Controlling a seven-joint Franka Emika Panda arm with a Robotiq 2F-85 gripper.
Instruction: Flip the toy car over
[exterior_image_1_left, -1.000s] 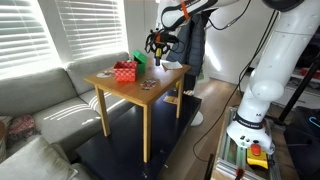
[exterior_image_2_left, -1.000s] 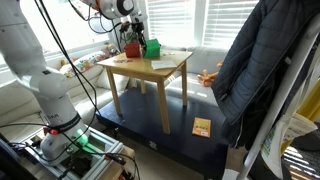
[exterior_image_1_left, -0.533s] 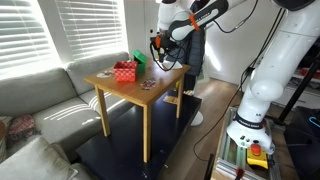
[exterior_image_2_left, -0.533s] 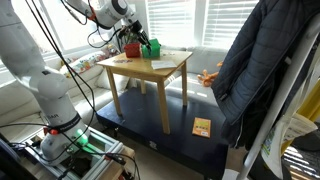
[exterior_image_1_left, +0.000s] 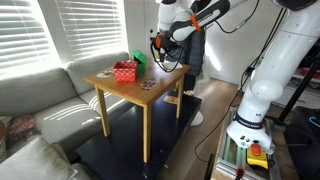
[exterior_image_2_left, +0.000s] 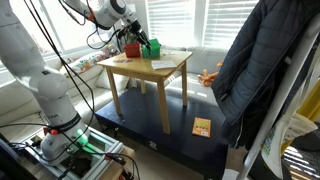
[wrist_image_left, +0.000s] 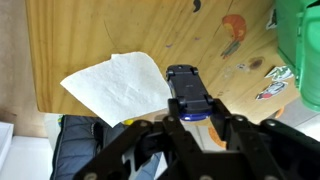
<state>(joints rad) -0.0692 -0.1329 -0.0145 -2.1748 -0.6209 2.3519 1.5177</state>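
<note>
Hovering over the light wooden table (exterior_image_1_left: 140, 88), the black gripper (wrist_image_left: 189, 126) straddled the dark toy car (wrist_image_left: 188, 88); jaws closed on it, flip pending.

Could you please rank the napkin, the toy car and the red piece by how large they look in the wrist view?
1. napkin, clearly largest
2. toy car
3. red piece, smallest

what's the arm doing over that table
The arm's end effector hangs above a wooden table, closed on a dark toy car. The car is held above the wood, near a white napkin. A red basket also stands on the table, seen in an exterior view.
</note>
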